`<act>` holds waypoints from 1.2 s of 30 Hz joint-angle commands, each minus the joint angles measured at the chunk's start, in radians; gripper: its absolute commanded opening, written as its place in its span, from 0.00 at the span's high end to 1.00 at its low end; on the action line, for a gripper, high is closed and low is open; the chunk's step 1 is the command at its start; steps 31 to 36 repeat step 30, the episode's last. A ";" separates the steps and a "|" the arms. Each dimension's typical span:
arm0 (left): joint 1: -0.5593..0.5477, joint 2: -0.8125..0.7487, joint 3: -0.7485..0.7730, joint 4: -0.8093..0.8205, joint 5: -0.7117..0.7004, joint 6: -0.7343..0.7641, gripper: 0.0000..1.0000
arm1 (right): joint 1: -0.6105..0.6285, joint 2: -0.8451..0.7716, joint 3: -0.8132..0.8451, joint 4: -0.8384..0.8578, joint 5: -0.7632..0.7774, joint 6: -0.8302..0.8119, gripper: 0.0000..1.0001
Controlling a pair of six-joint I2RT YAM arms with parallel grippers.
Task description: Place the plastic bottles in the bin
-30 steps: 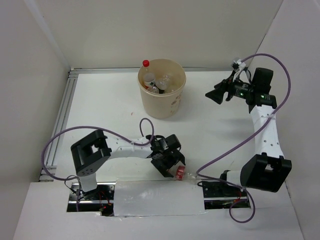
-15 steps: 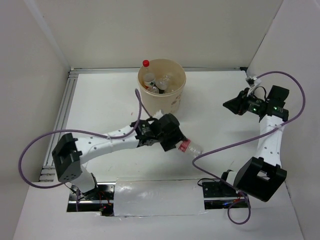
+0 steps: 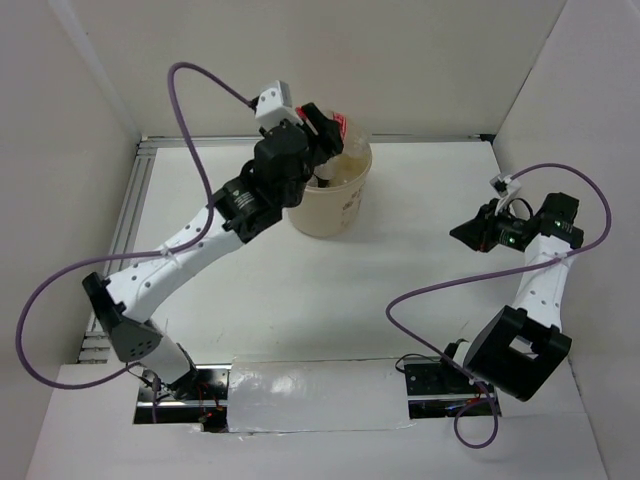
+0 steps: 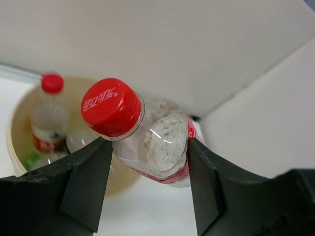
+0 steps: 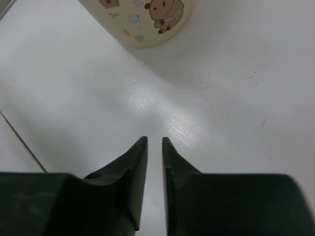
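1. Bright, even overhead light; the white table (image 3: 420,200) looks almost washed out.
2. Right wrist view: soft shadow beside the bin (image 5: 147,19), a pale glare patch nearer.
3. Left wrist view: bottle (image 4: 157,142) sharp, with small highlights.

White matte table (image 3: 400,280), walls (image 3: 400,70) on left, far and right sides, beige bin (image 3: 335,208) upright on it at far centre, cartoon print low on its side, aluminium rail (image 3: 128,215) along left edge
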 commanded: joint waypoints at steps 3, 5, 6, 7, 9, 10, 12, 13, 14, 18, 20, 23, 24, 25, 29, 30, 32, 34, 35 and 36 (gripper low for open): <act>0.050 0.224 0.156 0.189 -0.206 0.325 0.83 | -0.004 0.000 -0.026 -0.150 0.029 -0.173 0.59; 0.070 0.274 0.215 0.140 -0.197 0.337 0.73 | -0.004 -0.011 -0.026 -0.168 0.039 -0.185 0.45; 0.070 0.313 0.226 0.119 -0.188 0.337 0.68 | -0.004 -0.020 -0.035 -0.168 0.048 -0.199 0.42; 0.082 0.327 0.226 0.097 -0.188 0.337 0.65 | -0.004 -0.020 -0.035 -0.168 0.057 -0.199 0.39; 0.091 0.350 0.247 0.059 -0.165 0.303 0.40 | -0.004 -0.032 -0.035 -0.168 0.068 -0.199 0.34; 0.105 0.350 0.247 0.045 -0.145 0.293 0.31 | -0.004 -0.032 -0.035 -0.177 0.068 -0.199 0.32; 0.119 0.350 0.261 0.002 -0.084 0.267 0.00 | -0.004 -0.045 -0.044 -0.168 0.078 -0.182 0.24; 0.128 0.350 0.273 -0.007 -0.049 0.267 0.00 | -0.004 -0.054 -0.044 -0.168 0.078 -0.182 0.18; 0.128 0.336 0.273 -0.007 -0.012 0.276 0.00 | -0.004 -0.054 -0.044 -0.154 0.089 -0.158 0.11; 0.128 0.253 0.252 0.020 0.063 0.305 0.00 | -0.004 -0.054 -0.044 -0.145 0.112 -0.139 0.00; 0.116 0.189 0.209 0.020 0.147 0.314 0.00 | -0.004 -0.072 -0.044 -0.118 0.132 -0.077 0.00; 0.105 -0.004 0.006 0.058 0.322 0.328 0.00 | -0.004 -0.106 -0.064 -0.005 0.201 0.104 0.00; 0.105 -0.062 -0.068 0.077 0.370 0.352 0.00 | -0.004 -0.117 -0.064 0.035 0.232 0.169 0.00; 0.105 -0.186 -0.227 0.098 0.416 0.365 0.00 | -0.004 -0.127 -0.064 0.095 0.287 0.216 0.00; 0.105 -0.456 -0.574 0.178 0.542 0.389 0.00 | -0.004 -0.189 -0.084 0.180 0.341 0.310 0.00; 0.128 -0.495 -0.621 0.157 0.542 0.389 0.00 | -0.004 -0.199 -0.093 0.236 0.341 0.373 0.00; 0.128 -0.495 -0.621 0.157 0.542 0.389 0.00 | -0.004 -0.199 -0.093 0.236 0.341 0.373 0.00; 0.128 -0.495 -0.621 0.157 0.542 0.389 0.00 | -0.004 -0.199 -0.093 0.236 0.341 0.373 0.00; 0.128 -0.495 -0.621 0.157 0.542 0.389 0.00 | -0.004 -0.199 -0.093 0.236 0.341 0.373 0.00; 0.128 -0.495 -0.621 0.157 0.542 0.389 0.00 | -0.004 -0.199 -0.093 0.236 0.341 0.373 0.00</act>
